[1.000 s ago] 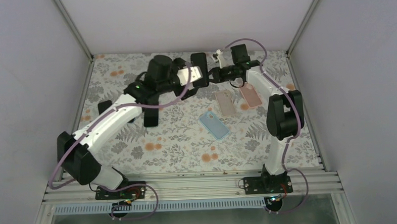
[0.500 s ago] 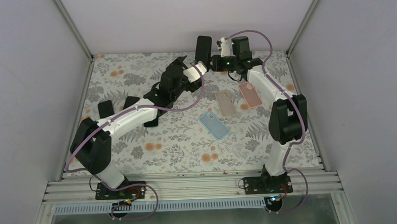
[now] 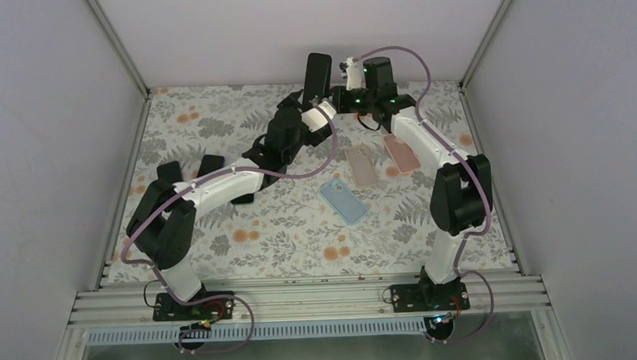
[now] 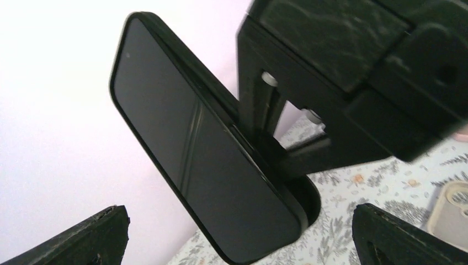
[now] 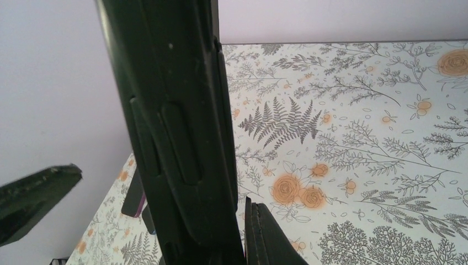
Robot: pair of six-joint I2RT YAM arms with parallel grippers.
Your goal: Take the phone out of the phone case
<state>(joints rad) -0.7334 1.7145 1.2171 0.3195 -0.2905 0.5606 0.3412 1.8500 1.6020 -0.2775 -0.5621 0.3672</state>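
Observation:
A black phone in a black case point(image 3: 319, 74) stands upright in the air at the back of the table. My right gripper point(image 3: 334, 98) is shut on its lower part. In the right wrist view the cased edge with side buttons point(image 5: 176, 138) fills the middle, and one finger point(image 5: 265, 237) presses against it; the other finger is hidden behind it. My left gripper point(image 3: 305, 106) is open just left of the phone. In the left wrist view the dark screen point(image 4: 198, 154) lies ahead between the wide-apart fingertips point(image 4: 105, 237), not touched by them.
A pink case point(image 3: 401, 154), a beige case point(image 3: 362, 165) and a blue case point(image 3: 343, 201) lie on the floral cloth at right of centre. Black cases point(image 3: 167, 174) lie at the left, partly under my left arm. The back wall is close behind the phone.
My right gripper lifted the phone higher and drew it back. My left arm stretched out toward the back, bringing its open gripper close to the phone.

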